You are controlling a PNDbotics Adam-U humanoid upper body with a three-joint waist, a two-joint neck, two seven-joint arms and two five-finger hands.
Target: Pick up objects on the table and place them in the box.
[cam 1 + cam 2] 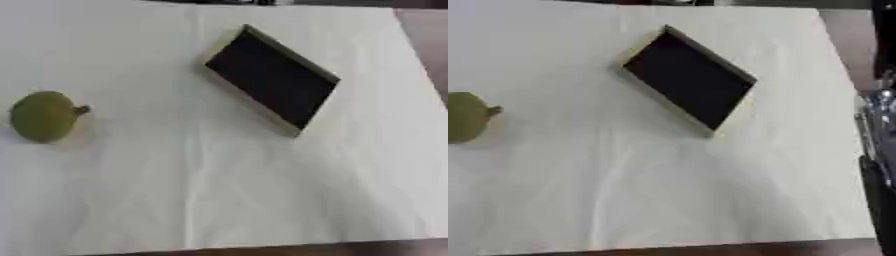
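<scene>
The box (pixel 273 81), a shallow rectangular tray with a black inside and pale tan walls, lies on the table a little right of the middle and toward the far edge. It is turned at a slant, one corner pointing to the far side and its long sides running down toward the right. Nothing shows inside it; the dark floor looks bare.

Well apart from it, near the left edge of the table, sits a round olive-green fruit with a short brownish stem (pixel 44 116). The stem sticks out sideways toward the box. The fruit rests on the cloth alone, touching nothing else.

Both lie on a white cloth (pixel 227 190) that covers the tabletop, creased with soft folds running toward the near edge. Brown surface shows beyond the cloth at the right and along the bottom.

At the right border of the right eye view a black and silver part of the robot's right arm (pixel 878 130) comes down beside the table. I cannot tell how its hand is set. The left hand shows nowhere.
</scene>
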